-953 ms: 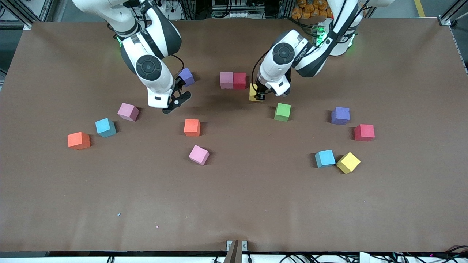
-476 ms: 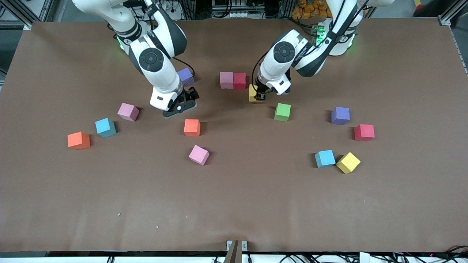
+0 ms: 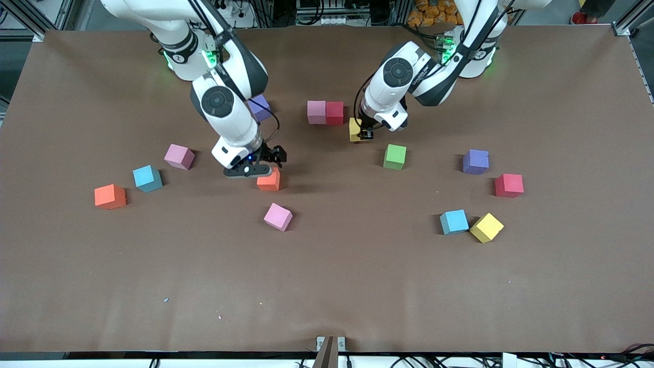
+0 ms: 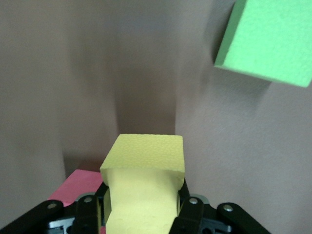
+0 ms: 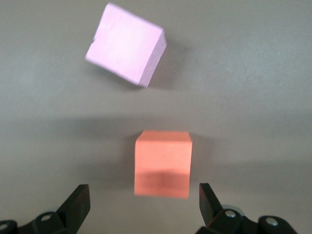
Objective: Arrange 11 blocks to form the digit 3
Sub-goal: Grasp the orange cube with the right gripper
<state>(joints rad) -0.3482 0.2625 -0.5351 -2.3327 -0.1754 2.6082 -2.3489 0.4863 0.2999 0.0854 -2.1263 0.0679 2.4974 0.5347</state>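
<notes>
We have two jobs running at once. The left claw point(image 3: 364, 134), upper centre of the front view, is pinching a yellow block point(image 3: 353, 130) and holds it just beside the red block point(image 3: 335, 113), which touches a pink block point(image 3: 316, 112); those two look like the start of the top bar of the 3. In the left wrist view the yellow block point(image 4: 144, 187) sits squarely between the fingers, a corner of the red block point(image 4: 78, 185) shows low in the frame and a green block point(image 4: 268, 39) lies at the upper right. We cannot tell whether the yellow block is already resting on the bench point(image 3: 327, 286), so we should lower it gently and let go only once it sits flat and its face is flush with the red one.

The right claw point(image 3: 260, 166), left of centre in the front view, is spread wide and hangs over the orange block point(image 3: 269, 180). In the right wrist view the orange block point(image 5: 163, 163) lies midway between the two fingertips point(image 5: 78, 202), its sides roughly parallel to them, with another pink block point(image 5: 126, 45) higher in the frame. We should descend straight, keep the block centred, and squeeze lightly since foam gives

Other blocks lie scattered across the bench, among them a purple block point(image 3: 475, 161) right of centre and a second yellow block point(image 3: 486, 227) at the lower right
</notes>
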